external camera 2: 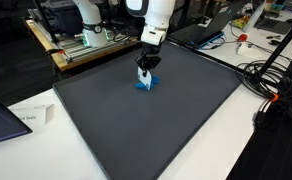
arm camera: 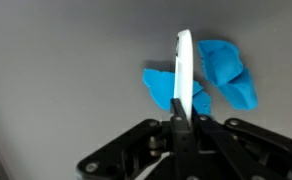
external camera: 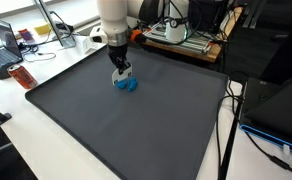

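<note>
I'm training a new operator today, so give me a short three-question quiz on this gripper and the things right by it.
1. True or false: the gripper is shut on a thin white piece.
2. What colour are the pieces lying beside that white piece? A red, B blue, C green.
3. Fill in: those pieces lie on a dark grey ____.
Key: 1 true; 2 B; 3 mat.
</note>
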Tool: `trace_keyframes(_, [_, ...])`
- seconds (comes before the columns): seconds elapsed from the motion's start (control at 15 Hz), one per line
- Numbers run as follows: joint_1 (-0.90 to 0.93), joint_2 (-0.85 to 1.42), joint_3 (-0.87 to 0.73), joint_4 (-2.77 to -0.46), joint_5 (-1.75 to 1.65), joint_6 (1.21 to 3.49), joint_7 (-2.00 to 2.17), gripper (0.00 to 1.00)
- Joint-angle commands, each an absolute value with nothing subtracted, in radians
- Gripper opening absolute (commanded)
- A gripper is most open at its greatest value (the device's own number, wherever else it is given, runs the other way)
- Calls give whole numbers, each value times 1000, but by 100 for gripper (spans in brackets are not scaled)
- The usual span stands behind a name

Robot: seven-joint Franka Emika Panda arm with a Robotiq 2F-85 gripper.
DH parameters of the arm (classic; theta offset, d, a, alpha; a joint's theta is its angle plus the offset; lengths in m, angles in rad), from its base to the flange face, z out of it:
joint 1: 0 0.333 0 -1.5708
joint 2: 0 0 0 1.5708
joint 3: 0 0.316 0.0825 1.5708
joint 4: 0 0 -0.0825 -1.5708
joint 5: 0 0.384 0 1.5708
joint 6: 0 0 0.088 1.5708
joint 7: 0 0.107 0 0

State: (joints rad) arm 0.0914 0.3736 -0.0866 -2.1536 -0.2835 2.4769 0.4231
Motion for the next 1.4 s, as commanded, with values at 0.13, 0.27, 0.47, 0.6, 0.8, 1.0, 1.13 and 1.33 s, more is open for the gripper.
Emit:
trace_keyframes(0.13, [87,424,-93,-2130,-255,2490,395,1])
trace_keyframes(0.27, [86,438,-92,-2123,-250,2492,391,1])
trace_keyframes(0.47, [101,405,-101,-2135,-264,2476,410,4])
trace_keyframes(0.6, [99,413,-101,-2130,-257,2476,404,4])
trace_keyframes(0.8, [98,415,-101,-2128,-254,2476,400,4])
trace_keyframes(1.0, [98,415,-101,-2128,-254,2476,399,4])
trace_keyframes(1.13, [97,415,-101,-2128,-254,2476,399,1])
trace_keyframes(1.33, [90,433,-100,-2123,-247,2475,384,1])
